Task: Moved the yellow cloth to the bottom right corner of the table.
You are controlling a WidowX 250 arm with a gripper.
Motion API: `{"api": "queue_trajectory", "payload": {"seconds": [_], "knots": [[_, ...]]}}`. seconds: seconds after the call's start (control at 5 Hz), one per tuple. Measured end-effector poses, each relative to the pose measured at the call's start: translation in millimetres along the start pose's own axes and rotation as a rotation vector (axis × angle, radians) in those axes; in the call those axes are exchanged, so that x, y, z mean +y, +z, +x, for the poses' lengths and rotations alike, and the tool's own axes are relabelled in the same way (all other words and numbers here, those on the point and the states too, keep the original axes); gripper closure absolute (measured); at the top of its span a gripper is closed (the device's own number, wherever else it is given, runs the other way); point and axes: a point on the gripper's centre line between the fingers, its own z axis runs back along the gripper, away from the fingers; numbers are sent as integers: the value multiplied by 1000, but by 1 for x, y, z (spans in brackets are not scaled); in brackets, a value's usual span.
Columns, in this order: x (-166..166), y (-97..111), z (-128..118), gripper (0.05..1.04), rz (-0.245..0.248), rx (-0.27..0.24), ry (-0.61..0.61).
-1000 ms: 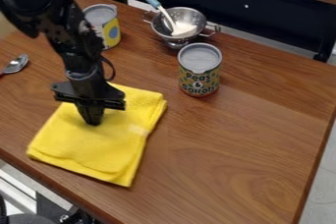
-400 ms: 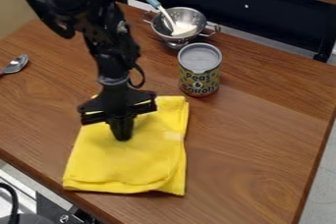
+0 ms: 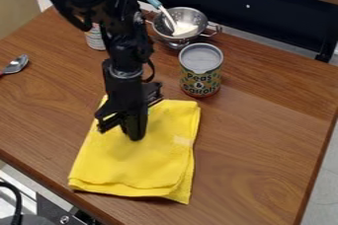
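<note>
The yellow cloth (image 3: 135, 167) lies flat and folded on the wooden table (image 3: 264, 165), nearer the camera than the vegetable can (image 3: 200, 70) and mostly to the left of it in the view. The black gripper (image 3: 135, 135) is down on the cloth's upper part, below and left of the can; I cannot tell whether it is open or closed, or whether it has a hold on the fabric. The job looks partly done at best: the cloth is close to the front edge, but the bottom right corner, well below and right of the can, is some way off. What is left, I judge, is a slide mostly rightward, keeping the cloth flat, and then a release if it is gripped.
</note>
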Motion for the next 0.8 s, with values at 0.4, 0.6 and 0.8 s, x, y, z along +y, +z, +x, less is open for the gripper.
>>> {"api": "queue_trajectory", "payload": {"seconds": [0.4,0.6,0.8], "knots": [[-4,1,1,1031,2,-22,289],[-3,-1,-4,1030,-9,-25,265],[-5,8,-6,1030,-61,-48,198]]}}
